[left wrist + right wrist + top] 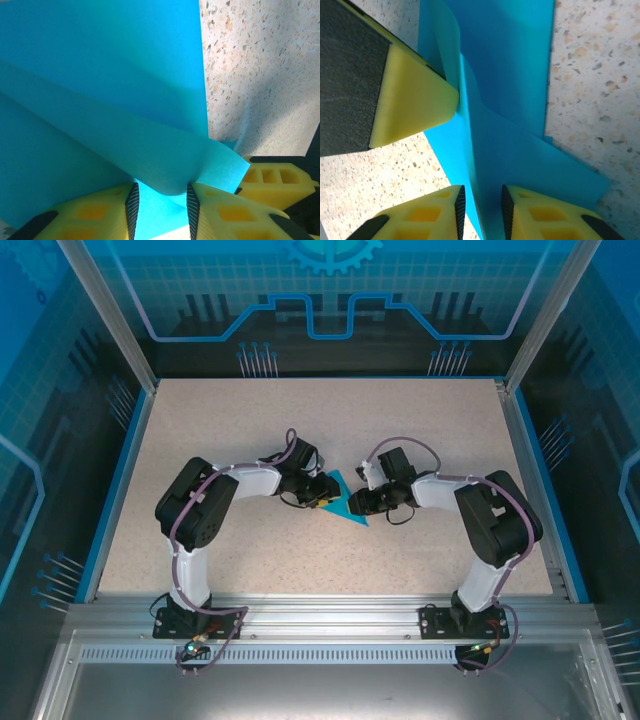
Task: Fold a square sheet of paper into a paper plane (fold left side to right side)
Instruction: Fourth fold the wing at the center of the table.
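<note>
The bright blue sheet of paper [347,507] lies at the table's middle, folded into a pointed triangle with layered flaps. My left gripper [322,497] meets it from the left and my right gripper [357,502] from the right, tips almost touching. In the left wrist view a rounded fold of the paper [100,75] bulges between the pads of my left gripper [160,192], which is partly open. In the right wrist view a raised flap of the paper [510,75] stands between the narrow jaws of my right gripper [481,195], closing on it. A left finger [415,100] presses the flap's far end.
The speckled tabletop [420,430] is bordered by a blue rim and glass walls. A yellow finger of the other gripper [272,180] sits close by the paper's corner. Both arm bases stand on the metal rail [320,615] at the near edge.
</note>
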